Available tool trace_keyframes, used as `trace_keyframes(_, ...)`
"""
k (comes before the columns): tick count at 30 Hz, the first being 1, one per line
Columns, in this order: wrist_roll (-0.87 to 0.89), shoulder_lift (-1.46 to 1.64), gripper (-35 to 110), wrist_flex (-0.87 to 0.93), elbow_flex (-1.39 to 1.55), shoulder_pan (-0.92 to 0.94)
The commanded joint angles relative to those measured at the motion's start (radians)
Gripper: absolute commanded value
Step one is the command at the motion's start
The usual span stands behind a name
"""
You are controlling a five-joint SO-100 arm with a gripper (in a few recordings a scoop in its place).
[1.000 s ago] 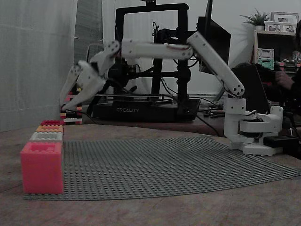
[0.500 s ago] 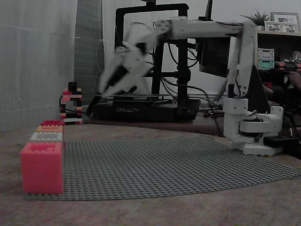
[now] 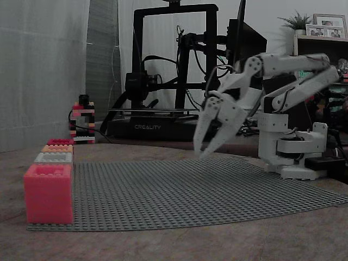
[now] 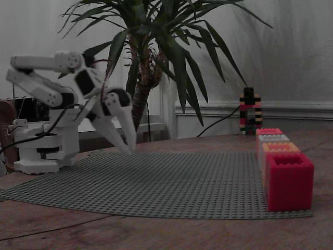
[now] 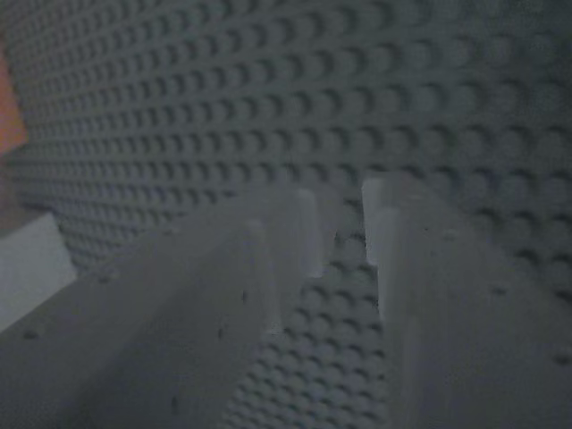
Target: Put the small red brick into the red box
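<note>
My white gripper (image 3: 201,152) hangs just above the grey studded baseplate (image 3: 190,190), close to the arm's base, with its tips pointing down. In the other fixed view the gripper (image 4: 130,148) stands left of the middle, far from the boxes. The wrist view shows the gripper (image 5: 341,237) with a narrow gap between its fingers; only baseplate (image 5: 268,89) studs show through it. The red box (image 3: 48,193) stands open-topped at the plate's near left corner, and at the far right in the other fixed view. I cannot make out a small red brick.
Behind the red box runs a row of a white box (image 3: 53,157), an orange box (image 3: 57,148) and a far red box (image 3: 60,142). A small brick tower (image 3: 82,122) and a black 3D printer (image 3: 174,125) stand beyond the plate. A potted plant (image 4: 151,62) rises behind the arm.
The arm has swung from above the far left boxes across to the right, folding back and lowering the gripper near its base.
</note>
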Motion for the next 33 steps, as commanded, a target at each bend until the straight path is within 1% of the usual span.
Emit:
trace_keyframes(1,0.005,0.192,0,0.084,0.035,-0.021)
trace_keyframes(13,0.035,0.468,0,0.291,0.092,-0.038)
trace_keyframes(25,0.049,0.468,0,0.351,0.081,-0.074)
trace_keyframes(33,0.055,0.468,0,0.351,0.081,-0.077)
